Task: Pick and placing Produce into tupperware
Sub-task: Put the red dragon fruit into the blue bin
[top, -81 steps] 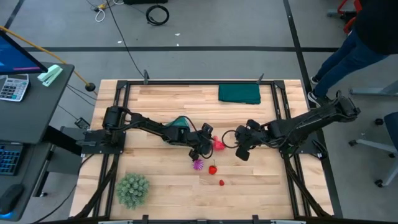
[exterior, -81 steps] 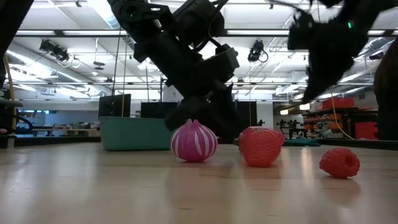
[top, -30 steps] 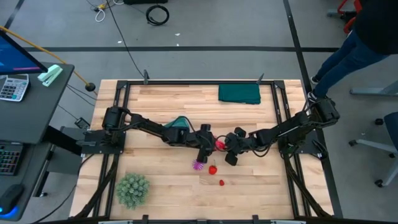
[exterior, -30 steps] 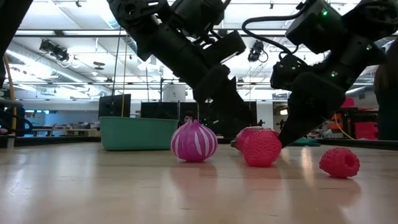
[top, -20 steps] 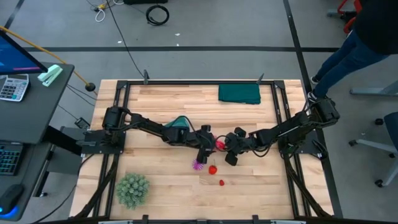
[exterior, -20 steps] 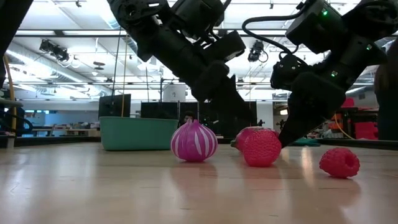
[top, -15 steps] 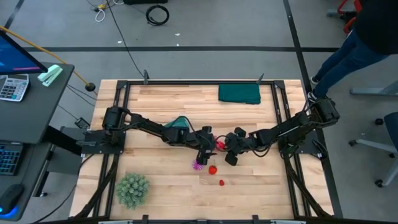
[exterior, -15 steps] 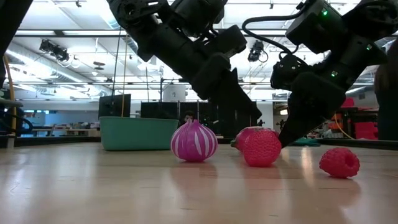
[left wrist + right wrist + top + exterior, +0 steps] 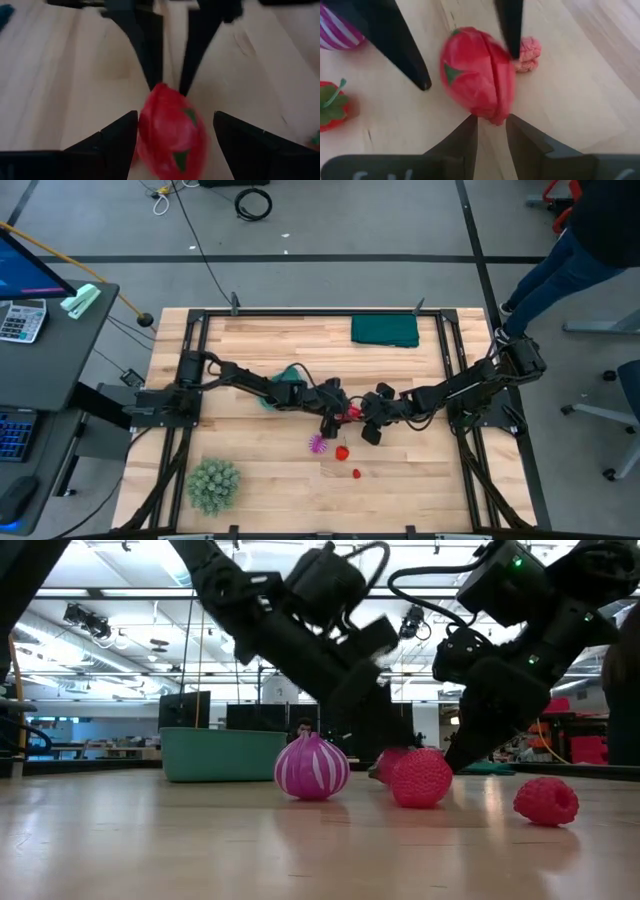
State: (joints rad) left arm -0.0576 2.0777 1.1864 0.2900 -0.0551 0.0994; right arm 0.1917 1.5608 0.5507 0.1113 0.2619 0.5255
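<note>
A red produce piece with green marks (image 9: 172,132) lies mid-table between both grippers. My right gripper (image 9: 491,119) is shut on its end. My left gripper (image 9: 175,114) faces it from the table's left, open, one finger on each side of the piece (image 9: 349,413); touch does not show. Nearer the front lie a magenta striped piece (image 9: 318,444), a strawberry (image 9: 342,451) and a small red berry (image 9: 356,474). A pink raspberry (image 9: 530,52) lies just beyond the red piece. The teal tupperware (image 9: 288,372) stands under my left arm, partly hidden. My right gripper pinches the narrow end (image 9: 492,114) of the red piece between its two fingertips, only at their free ends. The fingers slant down at it from the table's right. The piece sits low at the table; whether it rests there I cannot tell.
A dark green folded cloth (image 9: 385,330) lies at the far edge. A fuzzy green plant (image 9: 213,485) sits at the near left corner. A person's legs (image 9: 560,260) show beyond the table's far right corner.
My left gripper has moved slightly toward the table's right, closing in on the red piece until its fingers stand on either side of it. The red piece and the other produce have stayed where they were.
</note>
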